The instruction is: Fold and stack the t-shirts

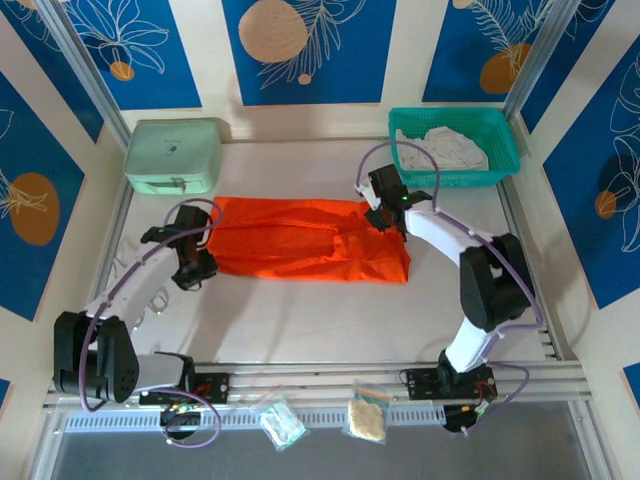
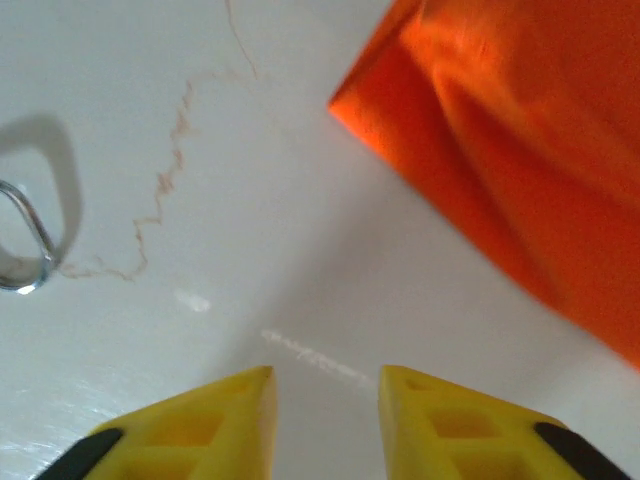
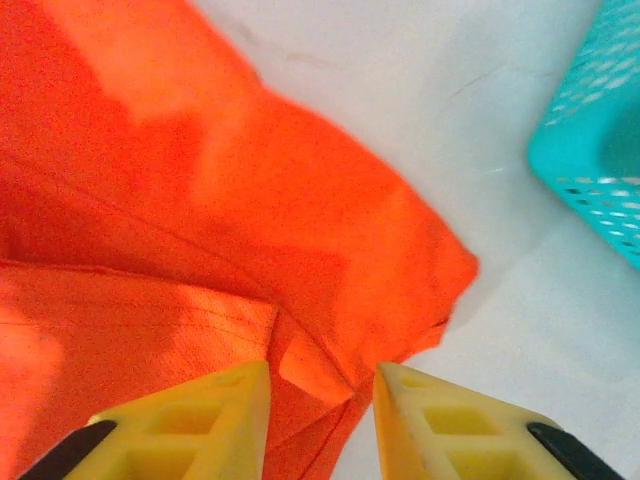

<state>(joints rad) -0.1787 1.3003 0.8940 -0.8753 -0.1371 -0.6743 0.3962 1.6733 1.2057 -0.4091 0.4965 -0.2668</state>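
While left fingers (image 2: 200,430) gape beside orange tee (image 1: 300,240) (apart), right fingers (image 3: 190,420) gape over its corner.

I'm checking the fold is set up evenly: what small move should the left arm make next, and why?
Probably nudge the left gripper toward the corner of the orange t-shirt until cloth sits between its jaws. It is open over bare table, the corner ahead and to its right, while the open right gripper straddles the shirt's edge.
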